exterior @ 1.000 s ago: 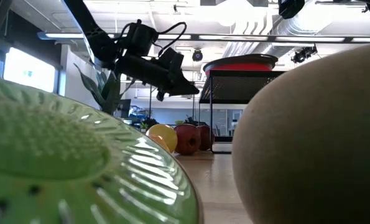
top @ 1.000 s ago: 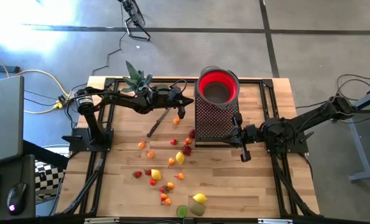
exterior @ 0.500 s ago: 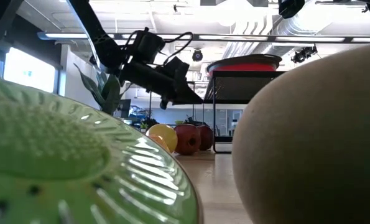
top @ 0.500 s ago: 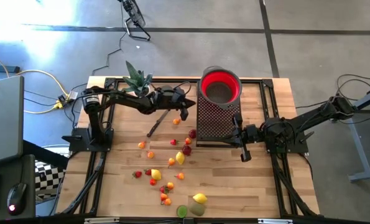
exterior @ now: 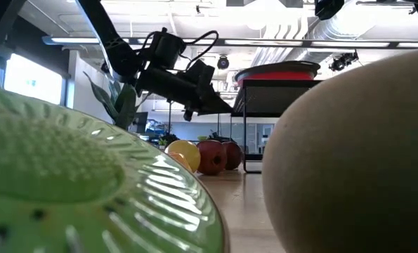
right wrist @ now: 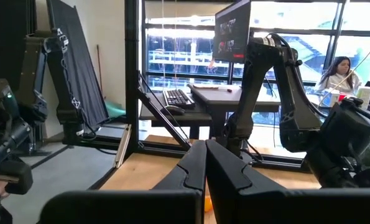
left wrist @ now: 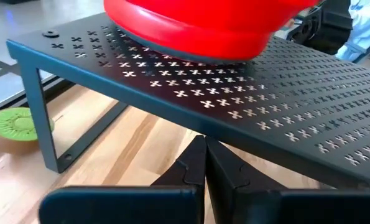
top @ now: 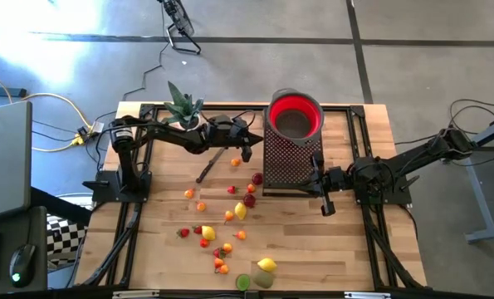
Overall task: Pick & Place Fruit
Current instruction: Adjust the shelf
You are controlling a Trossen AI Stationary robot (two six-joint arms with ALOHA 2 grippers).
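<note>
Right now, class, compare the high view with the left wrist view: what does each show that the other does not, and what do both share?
Only the high view shows the scattered fruit, the potted plant, the knife, the whole table and the waiting right gripper.

Only the left wrist view shows a halved kiwi up close, and the left gripper's fingers pressed together.

Both show the red bowl on the black perforated rack and the left gripper near it.
</note>
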